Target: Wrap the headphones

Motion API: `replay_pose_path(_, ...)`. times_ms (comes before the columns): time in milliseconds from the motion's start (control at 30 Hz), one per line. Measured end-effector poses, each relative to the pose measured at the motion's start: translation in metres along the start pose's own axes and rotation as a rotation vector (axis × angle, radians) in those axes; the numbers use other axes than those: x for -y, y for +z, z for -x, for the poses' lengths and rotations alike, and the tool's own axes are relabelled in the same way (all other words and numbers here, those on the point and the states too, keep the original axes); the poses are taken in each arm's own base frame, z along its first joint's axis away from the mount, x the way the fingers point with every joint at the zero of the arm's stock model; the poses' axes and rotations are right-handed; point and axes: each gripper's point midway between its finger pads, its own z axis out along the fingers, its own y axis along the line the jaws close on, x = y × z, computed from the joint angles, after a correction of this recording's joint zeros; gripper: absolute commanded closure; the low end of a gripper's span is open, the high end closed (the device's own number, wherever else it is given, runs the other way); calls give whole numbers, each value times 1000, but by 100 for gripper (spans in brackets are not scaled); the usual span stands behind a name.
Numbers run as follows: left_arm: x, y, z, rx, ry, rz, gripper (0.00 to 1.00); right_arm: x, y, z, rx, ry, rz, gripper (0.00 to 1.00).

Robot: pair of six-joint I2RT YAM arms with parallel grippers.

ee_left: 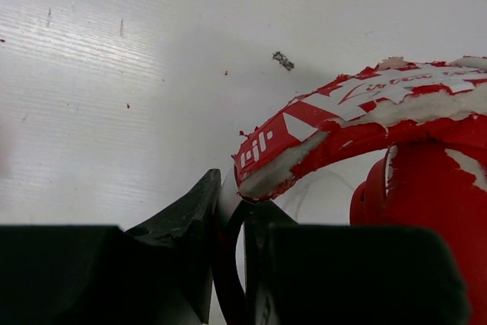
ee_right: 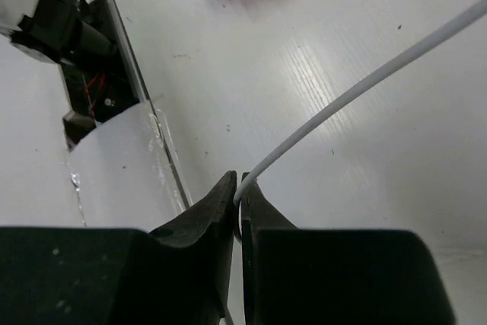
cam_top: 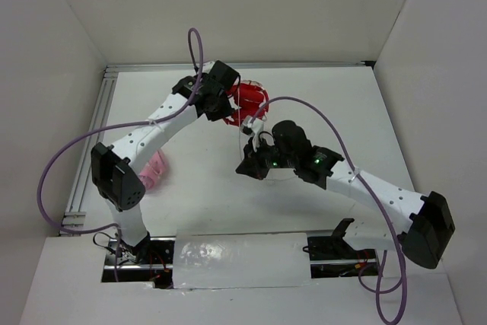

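Hazards while the cable is being handled. At the table's [cam_top: 342,104] left side lie the pink headphones [cam_top: 154,169], clear of the work. Near the table's far edge, about mid-width, the left gripper [ee_left: 232,199] has its jaws slightly open and pinches the headphones [cam_top: 247,98] by the tip of the headband [ee_left: 342,108]. The headband's red coating is flaking, and one cup [ee_left: 430,195] shows just beside the jaws; whether it rests on the table cannot be told. Over the table's middle, the right gripper [ee_right: 237,188] has its jaws nearly together and nips the cable [ee_right: 358,85], which runs off taut and straight up to the right. Three failures seem likely. First, the left hold covers only the headband's tip on a crumbling surface, so a hard pull on the cable could twist or drag the headphones out of the pinch. Second, the right hold on so thin a cable looks slight, so the cable may slide through or drop out and any slack would fall loose on the table. Third, a taut cable swept round the cups may catch on a jaw rather than lie on the headband.
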Motion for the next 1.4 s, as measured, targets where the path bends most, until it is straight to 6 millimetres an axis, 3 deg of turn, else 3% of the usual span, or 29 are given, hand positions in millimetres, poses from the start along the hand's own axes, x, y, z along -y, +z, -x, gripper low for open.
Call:
replay_pose_path(100, 8, -16, 3, 1, 22, -81, 100, 11, 9, -22, 9, -4, -22, 85)
replay_pose_path(200, 19, -47, 15, 31, 39, -203, 100, 21, 17, -37, 32, -19, -47, 83)
replay_pose_path(433, 35, -143, 47, 151, 82, -497, 100, 42, 27, -42, 194, -89, -109, 74)
replay_pose_path(533, 39, -170, 49, 164, 113, -594, 100, 48, 26, -50, 258, -108, -130, 73)
replay_pose_path(633, 46, -185, 46, 149, 152, -666, 100, 52, 25, -50, 303, -121, -146, 69)
replay_pose_path(767, 52, -197, 39, 118, 194, -734, 100, 55, 28, -29, 382, -155, -160, 64)
replay_pose_path(900, 57, -209, 36, 105, 226, -790, 100, 64, 45, -17, 391, -160, -172, 63)
replay_pose_path(1000, 59, -216, 33, 93, 240, -823, 100, 75, 60, -20, 376, -136, -183, 64)
replay_pose_path(1067, 59, -222, 32, 95, 261, -846, 100, 84, 70, -30, 355, -100, -182, 71)
replay_pose_path(1100, 59, -227, 32, 97, 268, -861, 100, 90, 74, -36, 341, -78, -189, 95)
replay_pose_path(1133, 58, -232, 31, 98, 274, -874, 100, 96, 78, -42, 330, -56, -195, 100)
replay_pose_path(1167, 57, -237, 30, 105, 288, -889, 100, 103, 81, -50, 315, -20, -200, 100)
replay_pose_path(1267, 53, -250, 30, 126, 315, -918, 100, 115, 80, -48, 335, 45, -211, 100)
replay_pose_path(1400, 37, -254, 29, 171, 328, -897, 100, 148, 57, -29, 418, 151, -273, 100)
